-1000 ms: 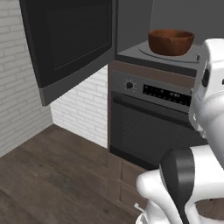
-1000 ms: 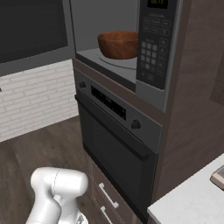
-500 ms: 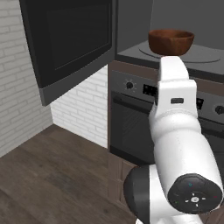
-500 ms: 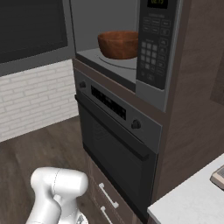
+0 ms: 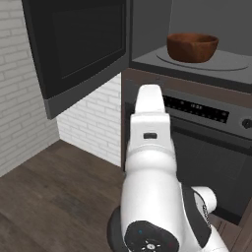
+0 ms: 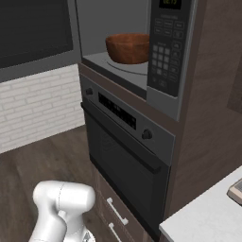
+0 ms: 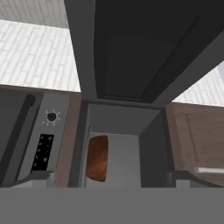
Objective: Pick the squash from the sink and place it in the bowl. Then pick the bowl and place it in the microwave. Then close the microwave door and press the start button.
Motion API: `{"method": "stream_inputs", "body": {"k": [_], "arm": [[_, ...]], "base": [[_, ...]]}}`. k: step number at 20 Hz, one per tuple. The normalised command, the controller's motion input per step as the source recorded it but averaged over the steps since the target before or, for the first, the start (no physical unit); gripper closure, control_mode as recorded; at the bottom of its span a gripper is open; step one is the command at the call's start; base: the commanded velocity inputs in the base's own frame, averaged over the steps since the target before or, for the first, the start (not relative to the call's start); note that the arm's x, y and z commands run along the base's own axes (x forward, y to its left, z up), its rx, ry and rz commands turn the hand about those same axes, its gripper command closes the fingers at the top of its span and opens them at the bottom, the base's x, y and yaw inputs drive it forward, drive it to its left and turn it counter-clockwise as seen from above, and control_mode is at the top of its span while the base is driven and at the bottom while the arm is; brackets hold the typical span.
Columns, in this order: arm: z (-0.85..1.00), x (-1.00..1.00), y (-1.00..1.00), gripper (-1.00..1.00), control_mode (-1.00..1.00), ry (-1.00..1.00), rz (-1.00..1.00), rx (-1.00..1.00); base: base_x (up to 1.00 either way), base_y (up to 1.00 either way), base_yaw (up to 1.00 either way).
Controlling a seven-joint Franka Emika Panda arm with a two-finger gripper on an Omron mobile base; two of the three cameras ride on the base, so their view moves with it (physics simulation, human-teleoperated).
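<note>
Microwave door (image 5: 78, 49) swung open at left: stiff, hinged, probably light; best pushed on outer face near free edge. Bowl (image 5: 192, 47) on turntable inside microwave (image 6: 142, 61). Pincer (image 7: 109, 177) spread wide, pinching nothing.

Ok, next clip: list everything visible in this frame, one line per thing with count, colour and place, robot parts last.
bowl: one, reddish-brown wood, on the turntable inside the open microwave; contents cannot be seen.
microwave: one, black with grey interior, built in above the oven.
microwave door: one, black with grey bottom edge, swung open to the left.
keypad: one, dark, right of the microwave opening.
oven: one, dark grey with display strip, knobs and bar handle, directly below the microwave.
drawers: two handles seen, brown fronts, under the oven.
brick wall: white, left of the oven.
floor: dark wood.
arm: one, white, raised in front of the oven.
gripper: one, open, empty, facing the microwave.
</note>
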Motion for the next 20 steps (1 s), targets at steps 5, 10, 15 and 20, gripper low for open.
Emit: {"method": "stream_inputs", "body": {"k": [5,10,15,20], "arm": [[-0.34,0.00,0.51,-1.00,-1.00,-0.05,-0.04,0.00],[-0.37,0.10,0.58,-1.00,-1.00,-0.06,-0.06,0.00],[-0.29,0.21,0.57,-1.00,-1.00,0.00,-0.07,0.00],[-0.28,0.42,0.57,-1.00,-1.00,-0.03,-0.04,0.00]], "base": [[0.00,0.00,0.00],[0.00,0.00,0.00],[0.00,0.00,0.00],[0.00,0.00,0.00]]}}
